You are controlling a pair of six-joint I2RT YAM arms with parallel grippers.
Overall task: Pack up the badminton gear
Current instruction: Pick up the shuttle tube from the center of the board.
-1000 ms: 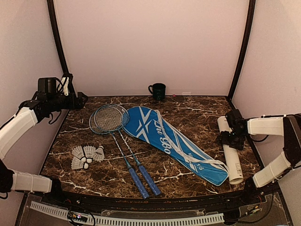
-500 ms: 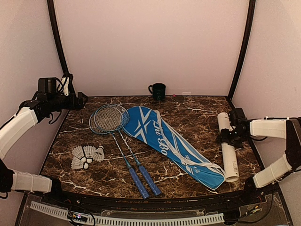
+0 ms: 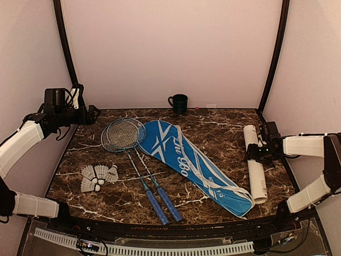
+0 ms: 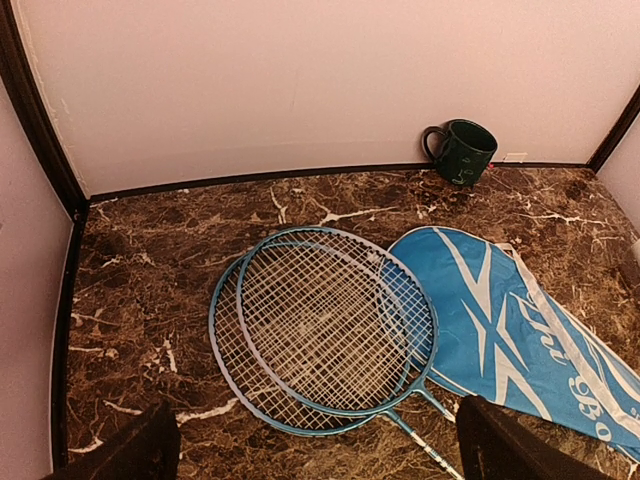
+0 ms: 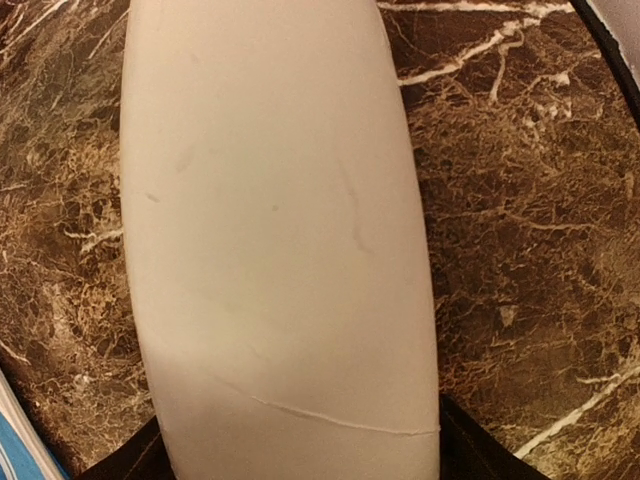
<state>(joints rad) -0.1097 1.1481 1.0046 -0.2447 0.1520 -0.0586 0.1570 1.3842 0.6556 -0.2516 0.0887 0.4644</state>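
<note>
Two blue-handled rackets (image 3: 123, 134) lie overlapped left of centre, with their handles toward the near edge. Their heads show in the left wrist view (image 4: 320, 330). The blue cover (image 3: 186, 165) lies diagonally beside them. Several white shuttlecocks (image 3: 98, 177) lie at the near left. The long white tube (image 3: 254, 173) lies along the right side. My right gripper (image 3: 257, 153) is open around the tube's middle, and the tube fills the right wrist view (image 5: 275, 230). My left gripper (image 3: 93, 113) is open and empty, high over the far left corner.
A dark green mug (image 3: 178, 102) stands at the back wall, also in the left wrist view (image 4: 462, 150). Black frame posts rise at both back corners. Walls close in the table on three sides.
My right gripper has moved the tube toward the back of the table, and the tube's near end has swung left, close to the cover's tip. The left arm has not moved.
</note>
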